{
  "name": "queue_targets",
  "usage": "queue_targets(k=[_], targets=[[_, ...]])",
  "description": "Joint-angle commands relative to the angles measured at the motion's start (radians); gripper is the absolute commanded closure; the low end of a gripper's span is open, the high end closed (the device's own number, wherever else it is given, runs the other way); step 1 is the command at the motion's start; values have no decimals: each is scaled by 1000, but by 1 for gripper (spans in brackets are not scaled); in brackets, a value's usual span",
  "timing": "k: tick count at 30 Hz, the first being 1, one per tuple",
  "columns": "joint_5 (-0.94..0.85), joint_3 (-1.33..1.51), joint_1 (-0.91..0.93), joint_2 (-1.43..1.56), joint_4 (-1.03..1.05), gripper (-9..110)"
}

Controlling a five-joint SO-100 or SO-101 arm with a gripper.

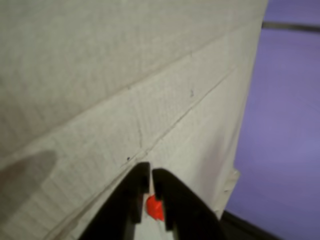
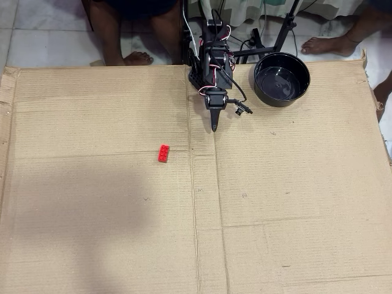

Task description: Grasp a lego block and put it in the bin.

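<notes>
The red lego block (image 2: 163,153) lies flat on the cardboard, left of and a little below the gripper in the overhead view. The black bowl, the bin (image 2: 282,78), stands at the cardboard's top edge, right of the arm. My gripper (image 2: 214,125) is folded back near the arm's base, tip pointing down the picture, well apart from both block and bin. In the wrist view the gripper (image 1: 151,175) has its black jaws almost together. A small red patch (image 1: 155,208) shows in the narrow gap lower down; I cannot tell what it is.
A large cardboard sheet (image 2: 275,202) covers the work area, with a crease running down its middle. Bare feet and legs (image 2: 138,58) stand beyond the top edge, and a stand's legs (image 2: 269,43) are behind the bin. The wrist view shows the cardboard's edge (image 1: 245,125).
</notes>
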Motion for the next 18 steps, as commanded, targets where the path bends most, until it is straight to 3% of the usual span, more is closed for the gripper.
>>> queue_targets(k=[1,9,18], targets=[[106,-60,9,-2,3,98],[397,-241,11,-216,0,77],[431,-615,104,-715,5,74]])
